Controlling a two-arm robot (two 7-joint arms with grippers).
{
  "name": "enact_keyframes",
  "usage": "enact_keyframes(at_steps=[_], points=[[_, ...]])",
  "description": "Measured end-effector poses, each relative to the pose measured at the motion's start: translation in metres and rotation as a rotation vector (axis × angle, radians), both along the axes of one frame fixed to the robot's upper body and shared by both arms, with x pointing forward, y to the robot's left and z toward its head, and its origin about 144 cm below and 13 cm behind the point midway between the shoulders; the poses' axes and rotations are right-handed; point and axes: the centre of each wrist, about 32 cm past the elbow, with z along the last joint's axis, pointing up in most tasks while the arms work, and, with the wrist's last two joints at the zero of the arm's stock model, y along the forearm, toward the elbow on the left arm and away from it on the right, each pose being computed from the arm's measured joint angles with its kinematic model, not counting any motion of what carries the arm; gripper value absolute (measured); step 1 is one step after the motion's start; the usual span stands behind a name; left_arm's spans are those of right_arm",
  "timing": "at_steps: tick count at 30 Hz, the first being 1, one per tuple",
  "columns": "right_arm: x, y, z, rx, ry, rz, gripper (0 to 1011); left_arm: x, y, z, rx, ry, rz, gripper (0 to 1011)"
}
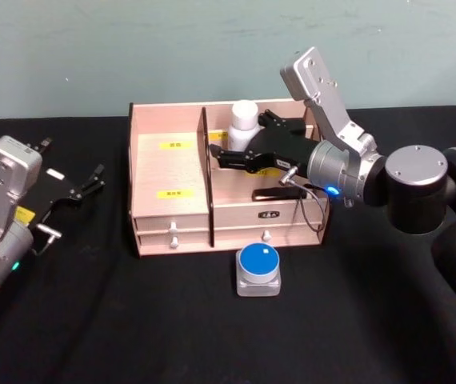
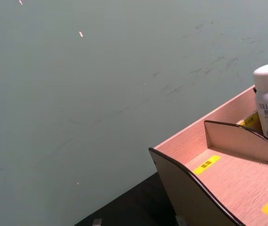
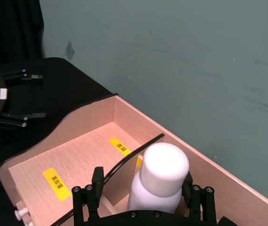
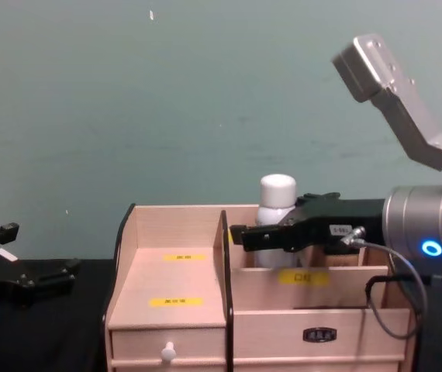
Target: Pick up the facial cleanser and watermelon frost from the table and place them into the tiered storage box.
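Black, jointed fingers (image 3: 97, 181) of the right gripper (image 1: 240, 136) are spread slightly wider than the facial cleanser (image 1: 244, 120), one on each side of it. In the right wrist view a strip of pale wood shows between one finger and the bottle's side. The facial cleanser is a smooth white plastic bottle with a rounded matte cap and printed lettering on its body. It stands upright in the rear compartment of the right half of the tiered storage box (image 1: 168, 228). The box is made of light, fine-grained wood in thin panels. Its curved side walls and the tall divider (image 1: 206, 172) have dark edges, and its floors step down toward the front. Yellow labels (image 1: 174, 194) lie flat on the floor of the left half. Shallow drawers run along the front, with small white knobs (image 1: 174, 238); the chest view shows a dark plate on one drawer on the right. The watermelon frost (image 1: 258, 268) is a squat clear jar with rounded corners and a round blue lid. It sits on the black cloth-covered surface (image 1: 132, 320) just in front of the box, apart from it. The left gripper (image 3: 41, 95) hovers above the surface, well to the left of the box, with its thin dark fingers wide apart and holding nothing.
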Motion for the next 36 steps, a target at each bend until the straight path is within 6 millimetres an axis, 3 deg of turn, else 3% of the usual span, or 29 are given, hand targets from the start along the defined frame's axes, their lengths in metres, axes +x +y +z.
enact_keyframes(at_steps=[10,20,29,36], points=[[-0.029,-0.006,0.028,-0.037,-0.049,0.028,1002,0.0,0.0,0.0,0.0,0.0,0.0,1009],[-0.083,-0.018,0.049,-0.042,-0.066,0.021,1003,0.0,0.0,0.0,0.0,0.0,0.0,1010],[-0.12,-0.02,0.048,-0.049,-0.029,0.012,1003,0.0,0.0,0.0,0.0,0.0,0.0,1010],[-0.147,-0.018,0.031,-0.062,0.055,-0.001,1002,0.0,0.0,0.0,0.0,0.0,0.0,1010]])
